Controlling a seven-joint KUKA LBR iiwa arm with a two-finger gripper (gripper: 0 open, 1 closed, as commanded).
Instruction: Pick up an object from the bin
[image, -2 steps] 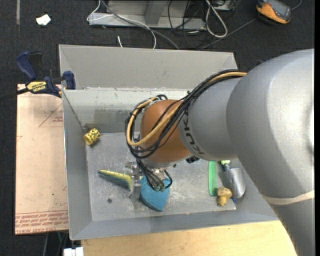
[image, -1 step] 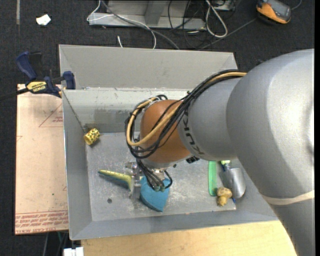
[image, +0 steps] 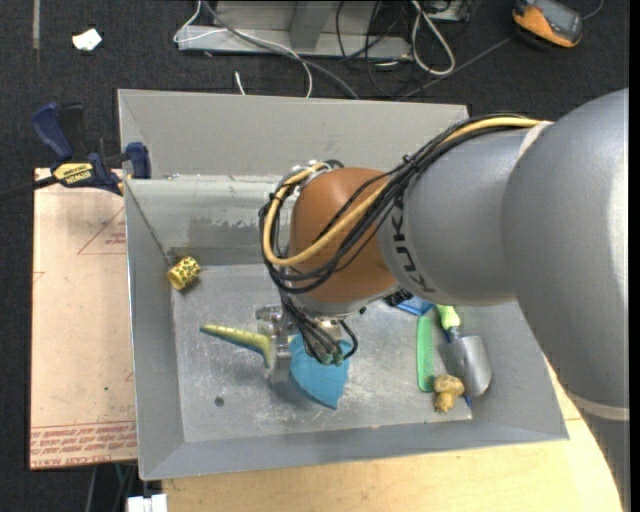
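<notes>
- The bin is grey metal, with a scuffed floor.
- A gold die sits far left of the tool and further back, close to the bin's left wall and well apart from everything else.
- An olive-yellow horn lies flat just left of the tool. Its thin tip points away to the left, and its thick end reaches the tool's metal parts. Whether the two touch cannot be told.
- The tool hangs low over the floor in the middle of the bin, a little toward the front wall. It sits under the orange cover and its loops of cable. Whether the tool is wide, narrow or holding anything cannot be told, because the cover and cables hide much of it.
- A blue piece lies directly in front of the tool and slightly to its right. It is partly beneath the tool, and its pointed end faces the front wall.
- A blue scrap shows to the right of the tool, at the edge of the arm.
- A green stick lies well to the right of the tool and runs front to back.
- A small grey trowel with a green handle rests just right of the stick, beside it.
- A tan nub sits at the stick's front end, between the stick and the trowel.
</notes>
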